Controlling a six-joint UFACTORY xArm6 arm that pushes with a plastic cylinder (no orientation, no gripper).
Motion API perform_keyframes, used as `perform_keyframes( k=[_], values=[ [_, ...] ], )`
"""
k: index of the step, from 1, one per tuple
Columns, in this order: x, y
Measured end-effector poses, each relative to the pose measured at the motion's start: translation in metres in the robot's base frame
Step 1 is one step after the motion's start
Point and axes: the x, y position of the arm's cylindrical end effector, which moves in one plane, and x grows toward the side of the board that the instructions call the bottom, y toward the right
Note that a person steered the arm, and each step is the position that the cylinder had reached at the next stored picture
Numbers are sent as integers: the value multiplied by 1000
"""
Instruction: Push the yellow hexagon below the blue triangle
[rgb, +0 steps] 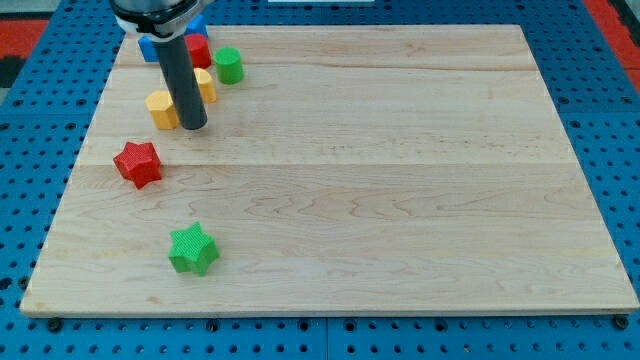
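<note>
Pale wooden surface, largest thing in the camera view, lying on a blue perforated base with a bit of red at the view's top corners.

Dark straight rod, coming down from the arm's body at the view's top left, next in size. No gripper on this arm, so nothing to report as wide, narrow or holding. My tip resting on the wood, just beside the right side of the yellow hexagon, touching it or almost; cannot tell which.

Yellow hexagon near the left edge of the wood, in the upper left part of the view. Blue block above it, at the top left corner of the wood, mostly hidden behind the rod, so shape not clear. Red block beside the blue one, also partly hidden, shape not clear. Second yellow block just right of the rod, behind it, shape not clear.

Green cylinder upright, right of the red block, apart from the rod.

Red star below the yellow hexagon, apart from it, near the left edge.

Green star lower down, well apart from my tip, toward the view's bottom.
</note>
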Motion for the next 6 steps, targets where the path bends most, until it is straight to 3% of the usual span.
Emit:
perform_keyframes(
  k=[4,5,6],
  values=[
    [-18,-88],
    [-66,-37],
    [-28,-22]
  ],
)
